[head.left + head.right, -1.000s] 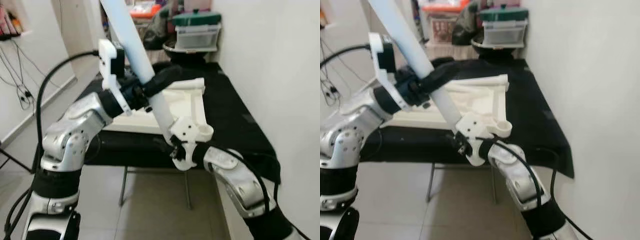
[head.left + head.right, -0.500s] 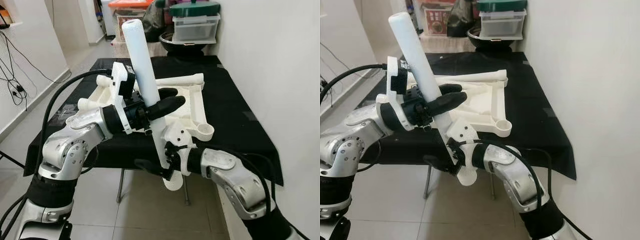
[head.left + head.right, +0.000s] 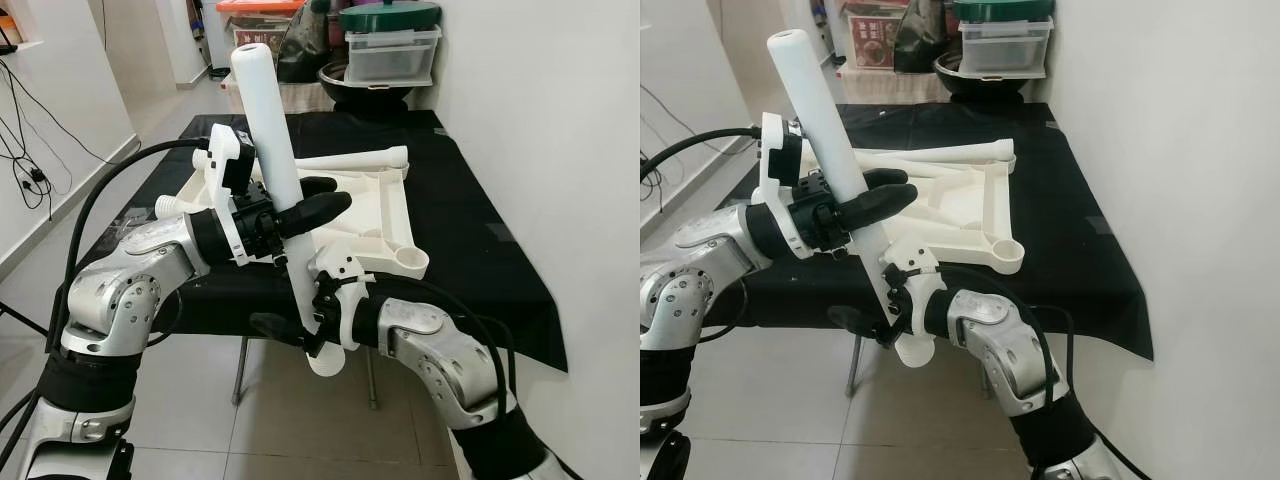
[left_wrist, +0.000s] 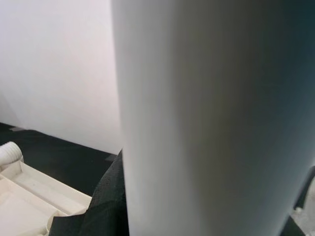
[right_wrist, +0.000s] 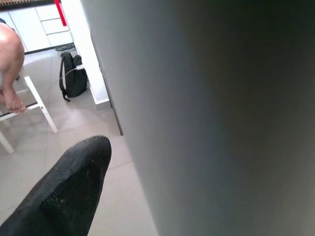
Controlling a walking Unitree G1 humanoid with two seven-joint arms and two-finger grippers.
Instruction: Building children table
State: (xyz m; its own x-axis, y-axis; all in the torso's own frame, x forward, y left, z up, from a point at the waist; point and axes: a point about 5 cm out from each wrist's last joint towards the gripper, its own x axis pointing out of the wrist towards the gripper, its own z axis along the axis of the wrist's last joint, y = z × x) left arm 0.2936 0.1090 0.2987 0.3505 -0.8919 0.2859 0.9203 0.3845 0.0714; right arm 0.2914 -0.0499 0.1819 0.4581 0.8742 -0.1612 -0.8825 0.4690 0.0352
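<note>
Leg (image 3: 272, 170), white, held near upright off the bench's (image 3: 470, 240) near edge. Your left gripper (image 3: 300, 208) is closed round its middle; right gripper (image 3: 300, 335) clamps it just above the flared foot. Tabletop (image 3: 375, 205) lies upside down toward the bench's left edge, corner socket (image 3: 411, 262) open at its near corner. You'd want the leg squared over that socket before pressing; keep both grips firm.

table leg (image 3: 272, 150) — upper part between left gripper (image 3: 318, 200) fingers | lower end at right gripper (image 3: 290, 335) | tabletop (image 3: 385, 205) beyond fingertips — on work table (image 3: 470, 240)
</note>
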